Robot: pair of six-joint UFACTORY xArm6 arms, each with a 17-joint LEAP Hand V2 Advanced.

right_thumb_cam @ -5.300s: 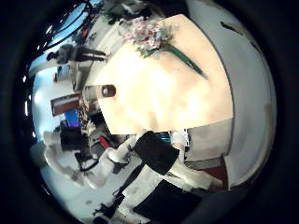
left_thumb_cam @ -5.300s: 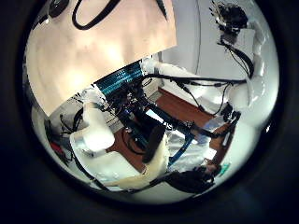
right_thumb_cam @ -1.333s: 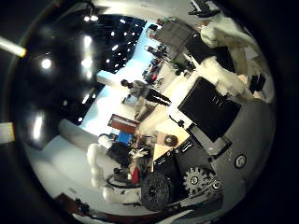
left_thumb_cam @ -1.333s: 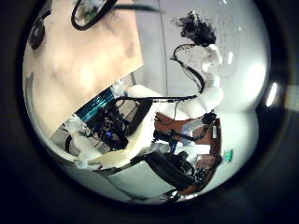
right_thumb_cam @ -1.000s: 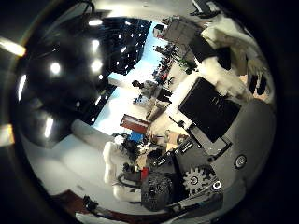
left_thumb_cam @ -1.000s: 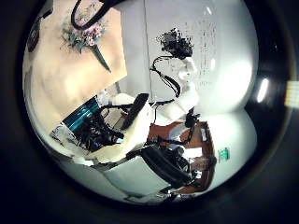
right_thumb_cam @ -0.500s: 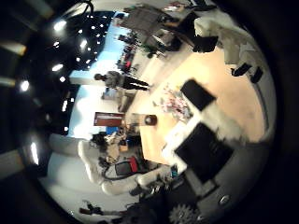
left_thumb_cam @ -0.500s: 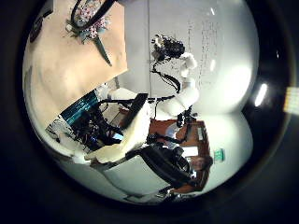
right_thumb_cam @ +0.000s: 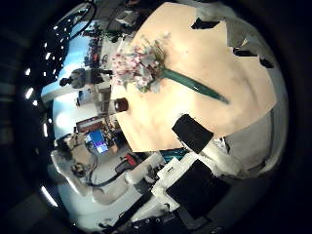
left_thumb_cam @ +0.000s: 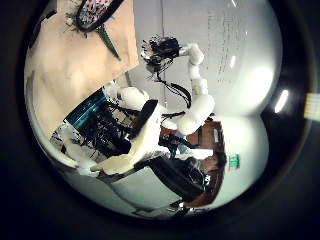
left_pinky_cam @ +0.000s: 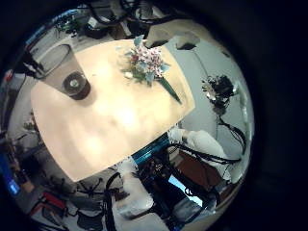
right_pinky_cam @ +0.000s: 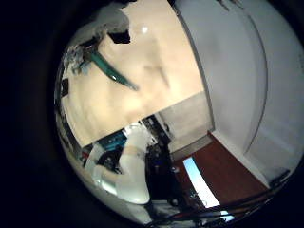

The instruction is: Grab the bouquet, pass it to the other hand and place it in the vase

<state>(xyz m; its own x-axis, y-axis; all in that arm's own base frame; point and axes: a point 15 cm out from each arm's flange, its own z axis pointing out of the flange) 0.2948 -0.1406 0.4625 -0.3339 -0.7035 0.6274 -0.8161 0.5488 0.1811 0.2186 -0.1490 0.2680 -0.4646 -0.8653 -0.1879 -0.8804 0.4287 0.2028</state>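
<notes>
We are seeing the bouquet (right_thumb_cam: 139,68), pale blossoms on a long stem, lying on the tabletop (right_thumb_cam: 200,68); we cannot tell either hand's finger state.

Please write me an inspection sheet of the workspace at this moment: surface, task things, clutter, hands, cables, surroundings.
Surface: rectangular light wooden table, mostly bare.
Task things: bouquet lies flat on the table, flowers at one end, green wrapped stems at the other; vase stands upright, apart from it, holding nothing visible.
Clutter: nothing seen on the table.
Hands: neither touches the bouquet; finger posture cannot be judged.
Cables: left out.
Surroundings: white wall, workshop equipment beyond the table.
</notes>
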